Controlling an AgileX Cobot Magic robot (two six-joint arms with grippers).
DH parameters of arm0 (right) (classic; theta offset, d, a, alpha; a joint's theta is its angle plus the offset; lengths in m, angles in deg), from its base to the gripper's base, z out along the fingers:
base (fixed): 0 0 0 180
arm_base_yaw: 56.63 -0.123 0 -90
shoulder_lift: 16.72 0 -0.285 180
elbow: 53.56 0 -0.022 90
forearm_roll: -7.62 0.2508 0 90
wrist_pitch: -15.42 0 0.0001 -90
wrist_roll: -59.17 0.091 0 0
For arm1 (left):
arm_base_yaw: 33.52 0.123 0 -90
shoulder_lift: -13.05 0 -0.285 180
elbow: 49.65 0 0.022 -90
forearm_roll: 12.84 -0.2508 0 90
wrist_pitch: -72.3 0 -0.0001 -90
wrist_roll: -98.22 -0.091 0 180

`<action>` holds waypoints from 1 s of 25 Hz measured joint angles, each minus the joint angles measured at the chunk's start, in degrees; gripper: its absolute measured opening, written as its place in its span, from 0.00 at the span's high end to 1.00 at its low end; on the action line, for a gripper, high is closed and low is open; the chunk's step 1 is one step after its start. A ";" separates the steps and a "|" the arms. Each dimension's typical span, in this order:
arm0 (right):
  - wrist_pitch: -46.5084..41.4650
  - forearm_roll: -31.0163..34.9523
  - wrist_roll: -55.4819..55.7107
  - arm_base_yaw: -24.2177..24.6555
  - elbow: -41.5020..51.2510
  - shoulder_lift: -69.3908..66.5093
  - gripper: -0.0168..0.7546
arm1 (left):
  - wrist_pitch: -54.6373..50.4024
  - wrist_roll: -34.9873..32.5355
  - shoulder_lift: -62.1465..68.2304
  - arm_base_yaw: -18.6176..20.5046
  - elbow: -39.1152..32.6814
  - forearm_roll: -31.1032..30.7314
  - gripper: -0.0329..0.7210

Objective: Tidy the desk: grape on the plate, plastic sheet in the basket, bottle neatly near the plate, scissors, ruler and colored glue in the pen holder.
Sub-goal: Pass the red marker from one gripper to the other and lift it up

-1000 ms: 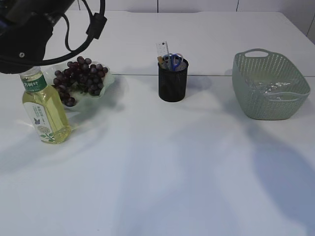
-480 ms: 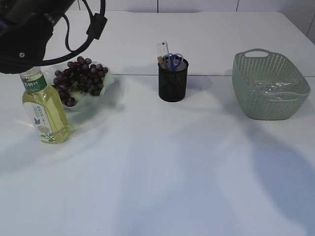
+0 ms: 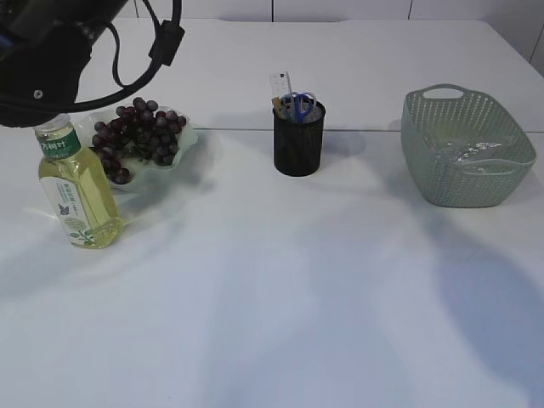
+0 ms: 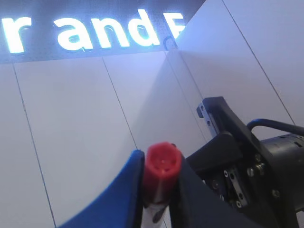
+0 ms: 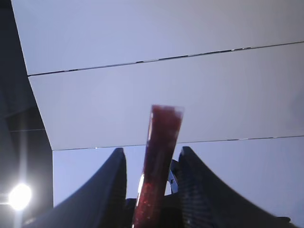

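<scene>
Left wrist view looks up past the left gripper (image 4: 160,159), whose blue fingers (image 4: 124,190) are clamped on the red cap of the colored glue (image 4: 162,172), held aloft rather than in the holder. Opposite it, the right gripper (image 5: 152,151) has its jaws standing slack on either side of a red glittery tube, likely the same glue at its other end, so the glue appears to be passing to the left side. On the desk nothing has shifted over the last second: the bottle (image 3: 78,195) stands beside the plate (image 3: 189,134) of grape (image 3: 136,136), scissors (image 3: 299,104) and ruler (image 3: 280,83) sit in the pen holder (image 3: 298,144), and the plastic sheet (image 3: 463,153) lies in the basket (image 3: 497,183). Only the glue seems left.
</scene>
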 joint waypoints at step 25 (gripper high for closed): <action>0.00 0.10 -3.09 0.00 0.00 0.00 0.43 | 0.00 0.00 0.00 0.00 0.00 10.27 0.83</action>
